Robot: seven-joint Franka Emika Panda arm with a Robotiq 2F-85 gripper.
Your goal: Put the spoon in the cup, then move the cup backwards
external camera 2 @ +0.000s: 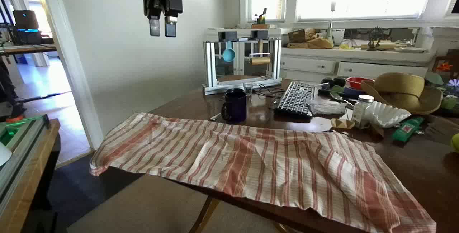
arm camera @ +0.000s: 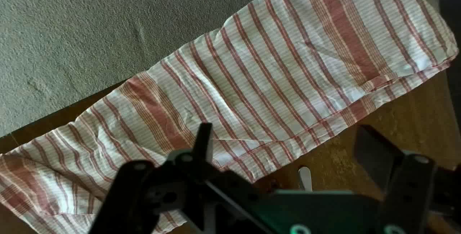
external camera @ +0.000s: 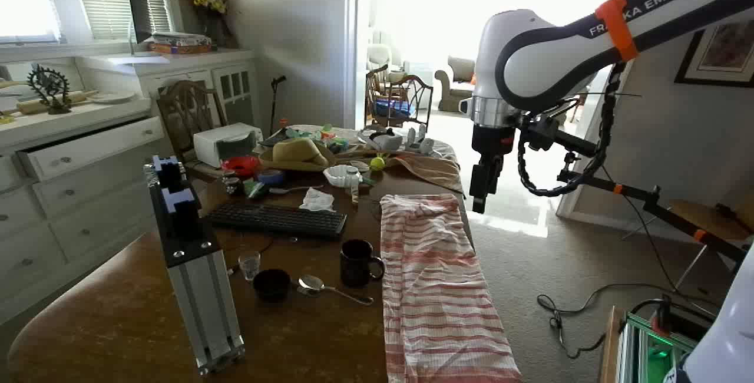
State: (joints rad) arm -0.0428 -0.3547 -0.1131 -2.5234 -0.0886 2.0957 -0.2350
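The silvery spoon (external camera: 331, 289) lies on the wooden table beside the black cup (external camera: 356, 265), with its handle end toward the striped cloth. Only a small bit of the spoon (external camera 2: 216, 117) shows beside the cup (external camera 2: 235, 105) in an exterior view. The cup stands upright with its handle out to the side. My gripper (external camera: 479, 201) hangs well above table height, apart from both things. In an exterior view the gripper (external camera 2: 162, 28) has a gap between its fingertips. In the wrist view the gripper (arm camera: 284, 144) is wide open and empty; the spoon's handle tip (arm camera: 305, 178) shows between the fingers, the rest hidden.
A striped cloth (external camera: 436, 289) lies along the table edge by the cup. A dark round bowl (external camera: 272, 284) and a small clear glass (external camera: 249, 265) stand near the spoon. A tall aluminium frame (external camera: 203, 300) and a keyboard (external camera: 277, 220) are behind them.
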